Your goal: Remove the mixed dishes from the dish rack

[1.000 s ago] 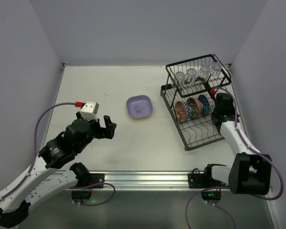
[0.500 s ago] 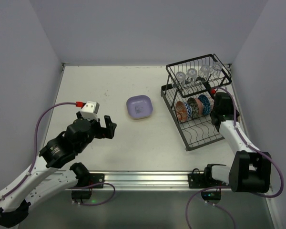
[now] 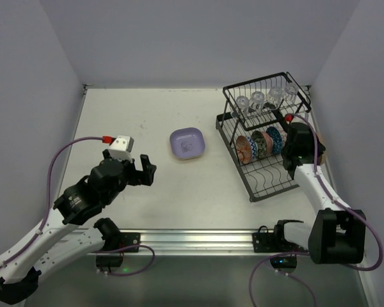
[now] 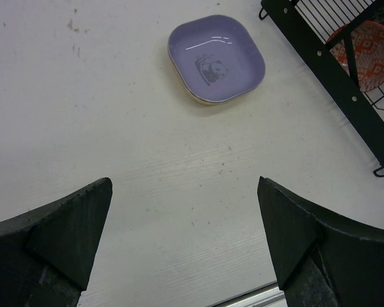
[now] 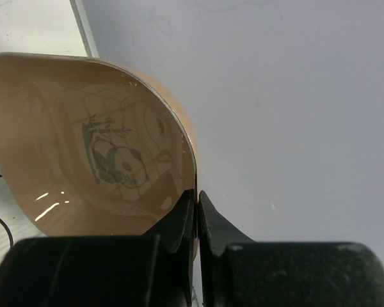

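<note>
The black wire dish rack [image 3: 233, 131] stands at the back right. Several clear glass cups [image 3: 265, 101] sit in its upper basket, and patterned bowls [image 3: 259, 144] stand on edge in the lower tray. My right gripper [image 3: 299, 144] is at the rack's right side. In the right wrist view it [image 5: 197, 198] is shut on the rim of a tan-brown panda plate [image 5: 96, 147], held upright. A lavender plate [image 3: 187, 142] lies on the table and also shows in the left wrist view [image 4: 216, 59]. My left gripper [image 3: 144, 169] is open and empty above the table [image 4: 185, 236].
The rack's black frame [image 4: 333, 80] and a pink-red bowl [image 4: 370, 51] show at the right edge of the left wrist view. Grey walls enclose the table on three sides; the right wall is close behind the tan plate. A metal rail runs along the near edge.
My right gripper has shifted slightly toward the back right beside the rack with the tan plate in it. The left arm has barely moved.
</note>
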Tool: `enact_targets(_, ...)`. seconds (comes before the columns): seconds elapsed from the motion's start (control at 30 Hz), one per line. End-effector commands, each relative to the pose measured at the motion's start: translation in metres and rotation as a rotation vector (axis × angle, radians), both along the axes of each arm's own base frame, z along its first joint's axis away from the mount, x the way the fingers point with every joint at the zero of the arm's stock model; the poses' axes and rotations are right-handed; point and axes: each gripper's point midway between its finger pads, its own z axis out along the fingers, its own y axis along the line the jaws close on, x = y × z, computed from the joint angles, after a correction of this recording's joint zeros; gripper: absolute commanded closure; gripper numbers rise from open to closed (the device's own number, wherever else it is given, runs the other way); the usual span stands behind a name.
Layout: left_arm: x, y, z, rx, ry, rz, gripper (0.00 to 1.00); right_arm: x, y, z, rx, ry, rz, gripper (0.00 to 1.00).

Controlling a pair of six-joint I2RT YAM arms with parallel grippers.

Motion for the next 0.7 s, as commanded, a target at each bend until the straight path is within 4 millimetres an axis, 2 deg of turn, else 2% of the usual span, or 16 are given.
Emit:
enact_targets(0.0,0.003,0.005,0.013,-0.028,-0.028,0.045,0.00,-0.007,-0.002,0.035,0.044,-0.145,-0.077,1.00)
enact_targets(0.17,0.004,0.005,0.011,-0.023,-0.023,0.045,0.00,-0.014,0.004,0.035,0.127,-0.187,-0.085,1.00)
enact_targets(0.3,0.004,0.004,0.010,-0.019,-0.018,0.046,0.00,-0.021,0.016,0.045,0.246,-0.258,-0.065,1.00)
enact_targets(0.33,0.004,0.004,0.010,-0.020,-0.020,0.046,0.00,-0.024,0.018,0.059,0.266,-0.300,-0.060,1.00)
enact_targets(0.4,0.004,0.003,0.010,-0.020,-0.018,0.038,0.00,-0.030,0.024,0.061,0.320,-0.313,-0.057,1.00)
enact_targets(0.5,0.003,0.001,0.013,-0.025,-0.025,0.023,0.00,-0.040,0.032,0.084,0.399,-0.401,-0.040,1.00)
enact_targets(0.53,0.002,-0.001,0.014,-0.027,-0.027,0.006,0.00,-0.050,0.034,0.092,0.418,-0.397,-0.042,1.00)
enact_targets(0.57,0.000,-0.001,0.016,-0.034,-0.032,0.000,0.00,-0.058,0.040,0.098,0.473,-0.444,-0.045,1.00)
enact_targets(0.6,0.000,-0.002,0.019,-0.043,-0.037,-0.009,0.00,-0.066,0.047,0.095,0.517,-0.415,-0.023,1.00)
enact_targets(0.67,-0.002,-0.005,0.024,-0.054,-0.050,-0.030,0.00,-0.073,0.064,0.105,0.639,-0.474,0.011,1.00)
